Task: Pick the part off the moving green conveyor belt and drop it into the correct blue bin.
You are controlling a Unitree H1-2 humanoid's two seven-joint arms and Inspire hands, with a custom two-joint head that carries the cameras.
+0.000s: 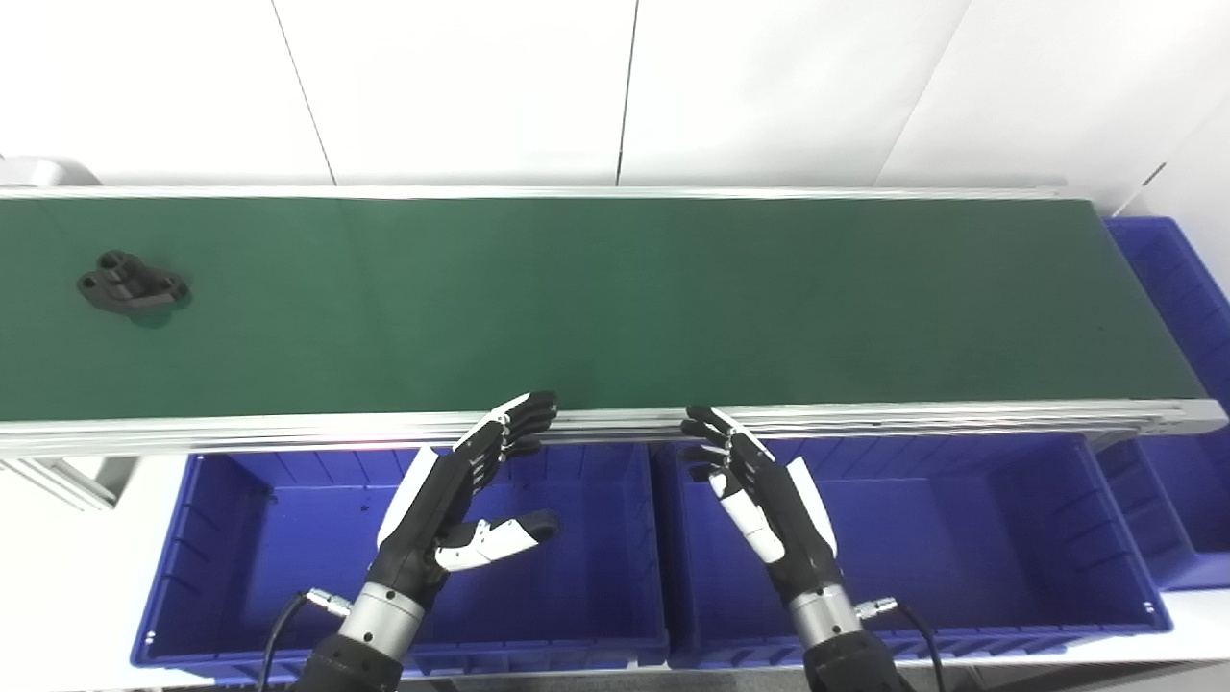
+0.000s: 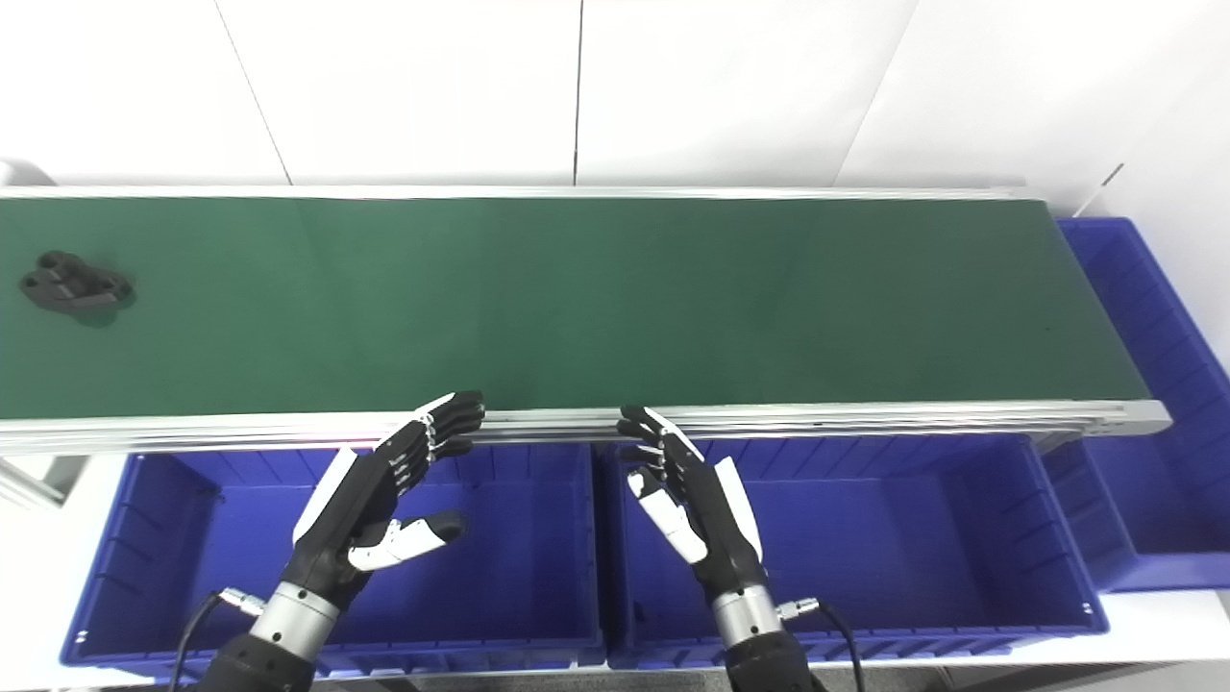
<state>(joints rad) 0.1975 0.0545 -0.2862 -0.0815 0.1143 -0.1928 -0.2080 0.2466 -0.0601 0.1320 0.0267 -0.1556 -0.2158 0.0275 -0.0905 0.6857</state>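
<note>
Both hands, left hand (image 1: pixel 452 509) and right hand (image 1: pixel 764 500), are being held empty, fingers apart, over the bins (image 1: pixel 240 567); the part (image 1: pixel 132 287) on the belt (image 1: pixel 615 308) is being awaited, likely needing a timed left-hand reach.

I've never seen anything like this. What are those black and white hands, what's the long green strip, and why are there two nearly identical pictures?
The two pictures come from two cameras side by side on a humanoid robot's head, like a pair of eyes, so they show one scene from slightly different spots. The left hand and right hand belong to the robot; its arms enter from the bottom edge. Both hands are open, fingers apart, holding nothing, hovering over the blue bins. The green strip is a conveyor belt. One dark part lies on it at the far left, away from both hands. Below the belt's near edge stand a left bin and a right bin; a third bin sits at the belt's right end.
</note>
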